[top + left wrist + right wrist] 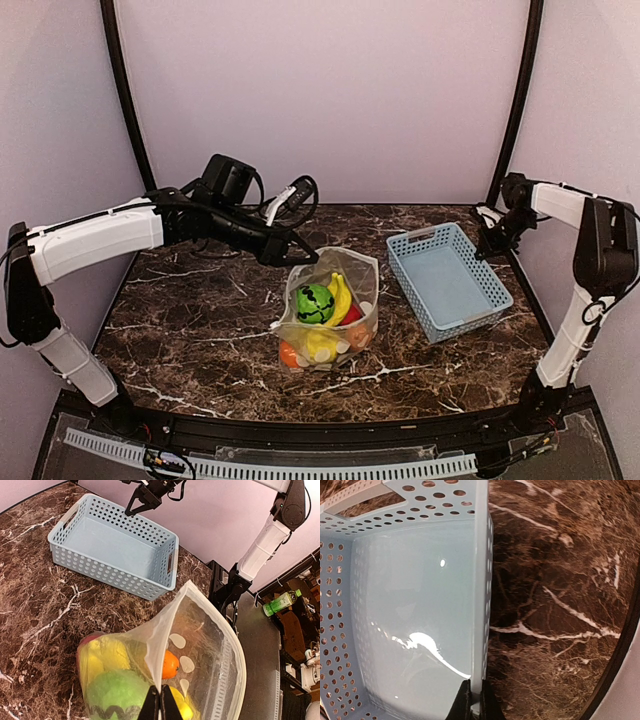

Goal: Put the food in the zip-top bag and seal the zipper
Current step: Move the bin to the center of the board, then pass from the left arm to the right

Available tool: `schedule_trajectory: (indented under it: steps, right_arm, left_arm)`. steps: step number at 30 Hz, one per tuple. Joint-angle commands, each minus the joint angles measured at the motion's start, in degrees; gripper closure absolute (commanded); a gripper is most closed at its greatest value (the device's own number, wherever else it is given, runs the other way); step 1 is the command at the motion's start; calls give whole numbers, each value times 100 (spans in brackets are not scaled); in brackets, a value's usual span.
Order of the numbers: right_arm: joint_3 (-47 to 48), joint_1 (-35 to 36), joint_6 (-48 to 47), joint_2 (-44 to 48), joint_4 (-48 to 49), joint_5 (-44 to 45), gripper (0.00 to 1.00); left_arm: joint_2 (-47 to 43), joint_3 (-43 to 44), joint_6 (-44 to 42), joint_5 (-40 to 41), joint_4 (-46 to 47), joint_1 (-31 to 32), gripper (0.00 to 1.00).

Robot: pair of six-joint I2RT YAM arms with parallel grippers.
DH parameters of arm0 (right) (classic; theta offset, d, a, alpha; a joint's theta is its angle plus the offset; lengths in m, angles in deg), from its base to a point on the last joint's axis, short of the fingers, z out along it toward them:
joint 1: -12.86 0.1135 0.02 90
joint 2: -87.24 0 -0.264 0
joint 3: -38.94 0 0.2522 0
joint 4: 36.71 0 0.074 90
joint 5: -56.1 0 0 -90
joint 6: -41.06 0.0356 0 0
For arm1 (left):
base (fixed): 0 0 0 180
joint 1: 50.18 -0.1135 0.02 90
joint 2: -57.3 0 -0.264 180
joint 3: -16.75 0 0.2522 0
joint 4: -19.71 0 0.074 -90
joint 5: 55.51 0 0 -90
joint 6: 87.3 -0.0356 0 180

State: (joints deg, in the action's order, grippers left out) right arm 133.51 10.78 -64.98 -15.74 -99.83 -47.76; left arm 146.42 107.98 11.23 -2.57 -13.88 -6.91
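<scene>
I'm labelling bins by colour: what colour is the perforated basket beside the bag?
Light blue all over; the basket shows best in the top external view.

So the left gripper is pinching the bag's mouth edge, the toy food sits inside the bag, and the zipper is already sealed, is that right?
Not quite: the zipper is not sealed. The left wrist view shows the zip-top bag with its mouth gaping open. The left gripper does pinch its edge, and the food is inside.

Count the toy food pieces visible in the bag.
6, all inside the zip-top bag: green ball, bananas beside it, red piece by the bananas, orange ball at the near corner, yellow piece beside that, another orange piece below the red one. Others may be hidden.
</scene>
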Motion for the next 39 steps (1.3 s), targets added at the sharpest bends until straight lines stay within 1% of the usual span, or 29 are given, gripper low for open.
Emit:
schedule_trajectory:
  steps: [1,4,5,6,8,10,13,14,16,18,20,24,29,32,35,39]
  right_arm:
    - [270,-390,132,-214,-37,-326,99]
    - [284,-398,72,-138,-69,-486,78]
    - [285,-402,52,-64,-97,-527,72]
    - [286,-398,29,87,-125,-532,68]
    - [293,-398,-96,389,-200,-552,64]
    - [280,-385,-398,842,-306,-774,62]
    - [-13,-138,-1362,1758,-400,-1619,62]
    - [-225,36,-1959,2144,-429,-1971,61]
    - [-734,661,-2749,2859,-567,-2401,57]
    - [-1097,1430,-2884,3399,-430,-2291,52]
    - [-1162,2315,-2913,3640,-391,-2131,49]
    - [-885,3649,-3152,3347,-568,-1458,50]
    - [-67,4793,-3276,2691,-815,-1034,50]
    - [178,5487,-3381,2421,-795,-519,50]
    - [366,5899,-3386,2084,-824,-269,51]
    - [499,6236,-3239,1704,-929,-361,52]
  left_arm:
    - [-51,-52,-112,6,-81,66,99]
    - [-50,-48,-136,17,-104,76,99]
    - [-52,-48,-139,26,-107,77,99]
    - [-52,-48,-141,29,-103,81,99]
    - [-32,-36,-158,32,-118,73,99]
    - [-16,-8,-196,32,-186,74,99]
    - [-4,47,-249,87,-275,73,99]
    - [1,61,-265,105,-284,76,99]
    - [6,84,-267,109,-279,70,99]
    - [24,117,-252,81,-269,80,99]
    - [74,175,-250,69,-278,80,99]
    - [318,496,-219,38,-494,80,99]
    - [709,1119,-258,71,-993,124,99]
    - [828,1282,-255,107,-1094,142,99]
    - [955,1495,-261,152,-1271,164,99]
    - [1004,1615,-299,176,-1390,173,99]
